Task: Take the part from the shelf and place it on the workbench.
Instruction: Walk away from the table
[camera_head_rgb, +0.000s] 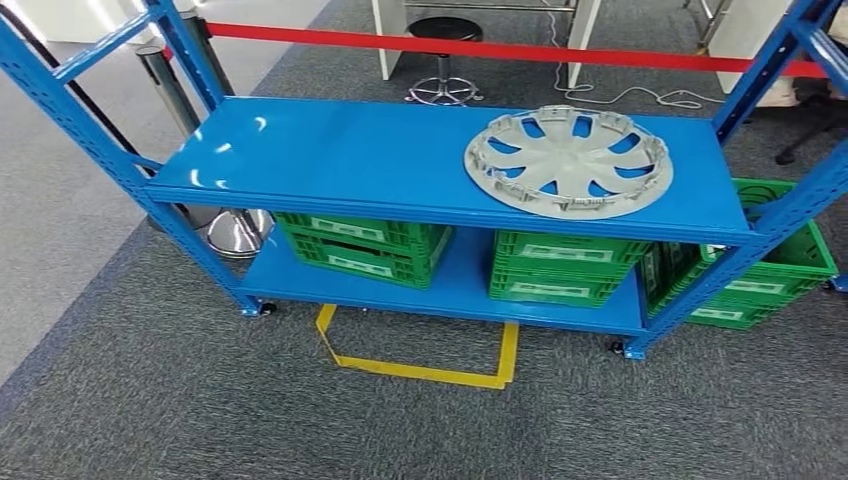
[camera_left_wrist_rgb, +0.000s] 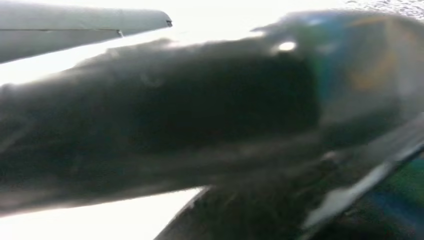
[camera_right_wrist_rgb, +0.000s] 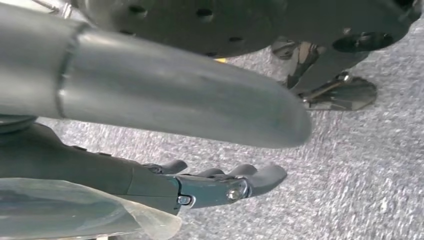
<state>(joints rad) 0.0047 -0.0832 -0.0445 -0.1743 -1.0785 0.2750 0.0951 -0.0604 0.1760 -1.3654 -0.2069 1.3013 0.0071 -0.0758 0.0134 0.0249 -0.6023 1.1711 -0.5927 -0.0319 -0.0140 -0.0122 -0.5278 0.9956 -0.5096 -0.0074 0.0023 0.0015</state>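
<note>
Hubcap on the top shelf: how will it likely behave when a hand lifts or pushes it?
The hubcap looks like thin moulded plastic with cut-out spokes, so it is probably light for its size and may flex slightly. It lies flat on the glossy shelf, so a push would likely slide it, not roll it. The clips around its rim seem thin and may be fragile.

A: right hand (camera_right_wrist_rgb: 200, 150)?
B: hanging low over the carpet, wrist view from close behind it. Thick grey thumb (camera_right_wrist_rgb: 175, 95) runs straight out, darker fingers (camera_right_wrist_rgb: 240, 182) below it extended with a slight curl, apart from the thumb, nothing between them
A: left hand (camera_left_wrist_rgb: 165, 125)?
B: wrist view is a dark, smeared blur right up against the lens. Can't tell if the fingers are spread or curled, or whether it holds anything
A: arms in the head view?
B: neither is in it
</note>
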